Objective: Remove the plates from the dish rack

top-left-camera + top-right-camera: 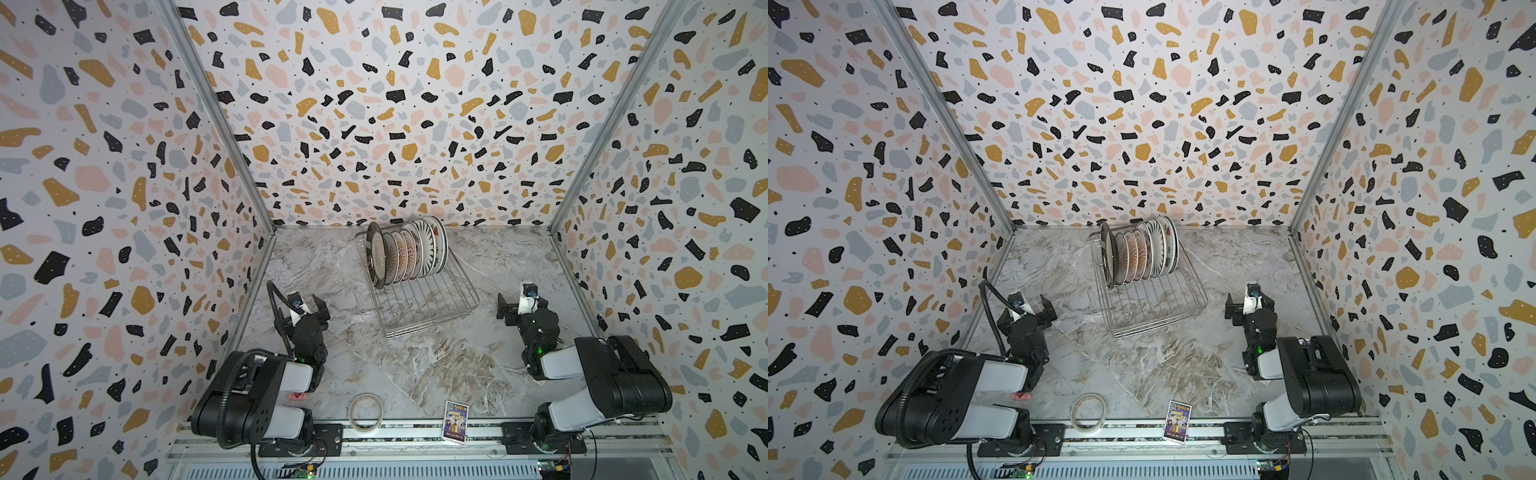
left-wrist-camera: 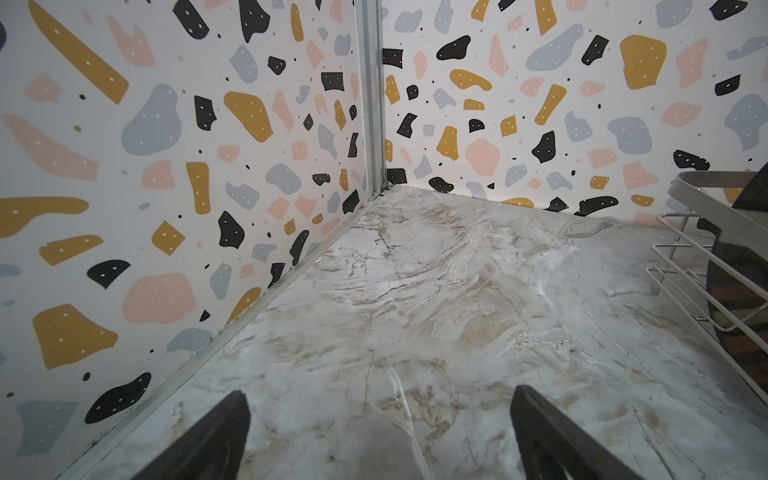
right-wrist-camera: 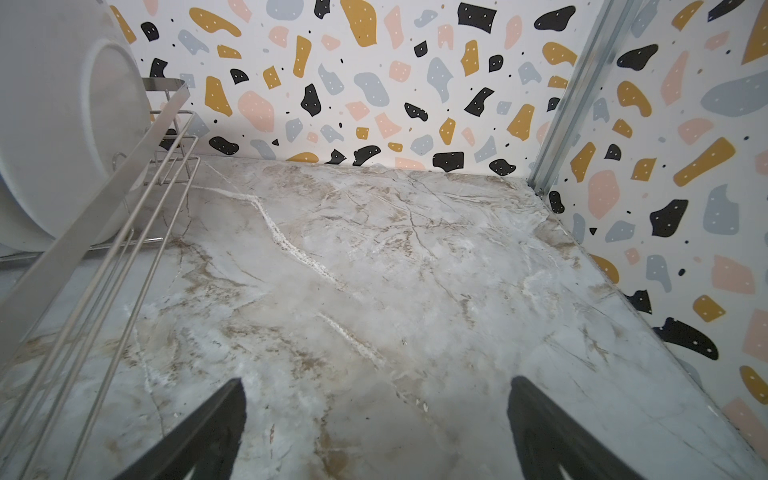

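Several plates (image 1: pixel 415 249) (image 1: pixel 1144 249) stand on edge in a tight row at the far end of the dish rack (image 1: pixel 428 301) (image 1: pixel 1158 305), a silver wire basket on the marble table; its near half holds nothing. The leftmost plate (image 2: pixel 739 270) is dark-rimmed, and the rightmost plate (image 3: pixel 62 124) shows its plain white back. My left gripper (image 1: pixel 319 306) (image 1: pixel 1045 309) (image 2: pixel 380 399) hovers open left of the rack's near end. Right of the rack, my right gripper (image 1: pixel 505 309) (image 1: pixel 1232 309) (image 3: pixel 376 395) is open too. Neither touches anything.
A beige tape ring (image 1: pixel 365 411) and a small printed card box (image 1: pixel 456 420) lie at the table's front edge by the metal rail. Terrazzo-patterned walls close in the table on the left, back and right. Bare marble (image 1: pixel 436 365) lies between the arms and the rack.
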`<state>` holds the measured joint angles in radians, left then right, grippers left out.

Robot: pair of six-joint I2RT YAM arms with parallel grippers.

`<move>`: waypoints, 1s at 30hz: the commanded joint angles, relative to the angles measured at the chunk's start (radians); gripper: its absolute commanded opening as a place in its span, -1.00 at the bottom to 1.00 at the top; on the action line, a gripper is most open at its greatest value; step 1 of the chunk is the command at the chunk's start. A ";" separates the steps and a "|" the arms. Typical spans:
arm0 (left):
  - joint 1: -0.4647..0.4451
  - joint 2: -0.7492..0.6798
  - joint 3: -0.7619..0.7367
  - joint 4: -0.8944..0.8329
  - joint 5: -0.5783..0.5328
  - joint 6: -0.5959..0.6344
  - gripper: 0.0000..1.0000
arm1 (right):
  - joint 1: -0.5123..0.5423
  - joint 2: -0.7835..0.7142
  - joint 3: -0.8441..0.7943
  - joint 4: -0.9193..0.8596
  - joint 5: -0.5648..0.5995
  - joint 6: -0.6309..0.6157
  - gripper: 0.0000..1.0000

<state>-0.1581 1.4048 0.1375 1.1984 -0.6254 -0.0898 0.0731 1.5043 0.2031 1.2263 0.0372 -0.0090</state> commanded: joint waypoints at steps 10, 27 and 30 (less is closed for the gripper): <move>0.000 -0.013 0.004 0.042 0.001 0.009 0.99 | -0.002 -0.018 0.012 0.002 -0.004 -0.006 0.97; 0.000 -0.343 -0.023 -0.177 0.096 0.025 0.99 | 0.004 -0.216 0.011 -0.148 -0.010 -0.011 0.98; 0.000 -0.444 -0.015 -0.255 0.171 -0.015 0.99 | 0.008 -0.329 0.034 -0.281 -0.025 0.001 0.98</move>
<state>-0.1581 1.0302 0.1219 1.0161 -0.5304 -0.0845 0.0750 1.2640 0.1986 1.0695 0.0284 -0.0093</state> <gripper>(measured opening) 0.995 0.988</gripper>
